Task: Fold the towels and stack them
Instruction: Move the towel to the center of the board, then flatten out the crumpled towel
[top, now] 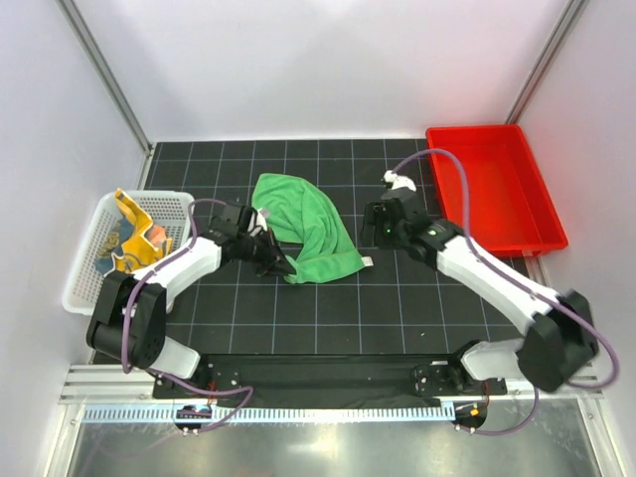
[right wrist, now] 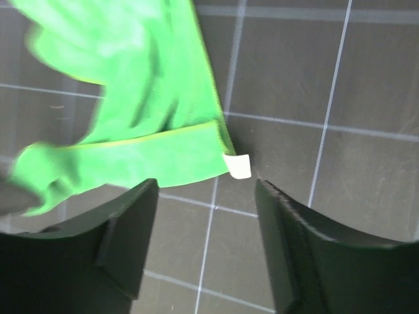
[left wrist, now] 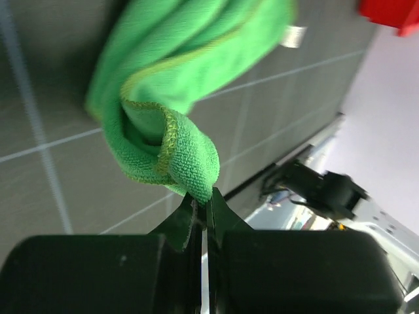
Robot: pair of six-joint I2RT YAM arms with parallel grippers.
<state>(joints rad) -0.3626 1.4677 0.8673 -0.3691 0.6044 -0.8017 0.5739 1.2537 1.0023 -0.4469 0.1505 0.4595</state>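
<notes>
you have one green towel (top: 308,234), pinched in your left gripper (left wrist: 202,205); your right gripper (right wrist: 206,190) stands wide, holding nothing.

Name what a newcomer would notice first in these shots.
The bright green towel lies crumpled in the middle of the black grid mat, one corner pinched in the shut left tool. The right tool hangs open just short of the towel's white tag. Next come the red bin at the far right and the white basket at the left, with patterned cloths in it.
</notes>
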